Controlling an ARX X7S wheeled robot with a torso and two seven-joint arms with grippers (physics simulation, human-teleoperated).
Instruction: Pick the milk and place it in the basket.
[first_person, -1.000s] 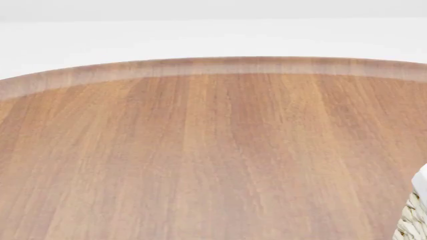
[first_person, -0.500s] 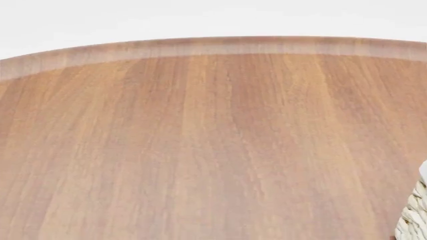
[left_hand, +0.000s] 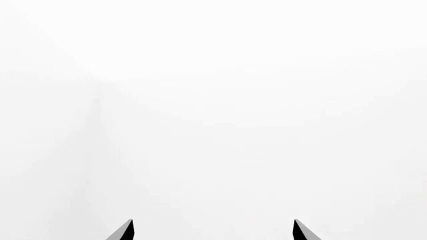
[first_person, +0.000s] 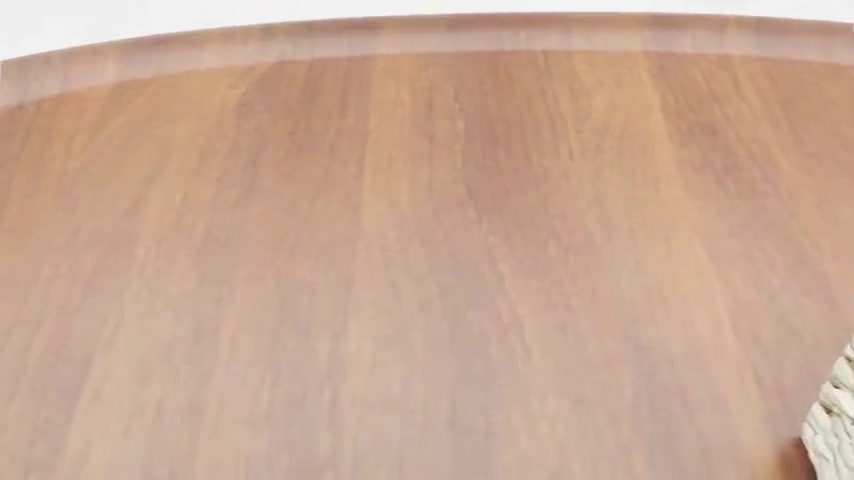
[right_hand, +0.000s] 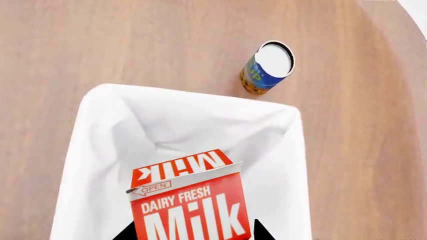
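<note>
The milk (right_hand: 193, 205), a small gable-top carton with a red upper panel lettered "DAIRY FRESH Milk", sits between the two dark fingertips of my right gripper (right_hand: 193, 231), which is clamped on its sides; in the right wrist view it hangs directly above the open basket (right_hand: 93, 130), not yet resting inside. I judge the carton light and fairly stiff, its flat printed walls likely somewhat slick and liable to dent under a hard squeeze, so the flat side faces below the gable fold look like the sound place to grip, as I have it now. How far down the body my fingers reach is out of frame. The basket's white cloth liner (right_hand: 200, 125) folds over the rim and dips into soft creases; the part of the interior visible around the carton holds nothing, though the carton hides the rest. Just beyond the basket's far rim, apart from it, a small can (right_hand: 267, 67) with a blue and yellow label and a white lid stands on the wooden table (right_hand: 133, 40). In the head view only a sliver of the basket's woven wall (first_person: 834, 425) shows at the picture's right edge. My left gripper (left_hand: 212, 231) faces blank white, fingertips apart and holding nothing.
</note>
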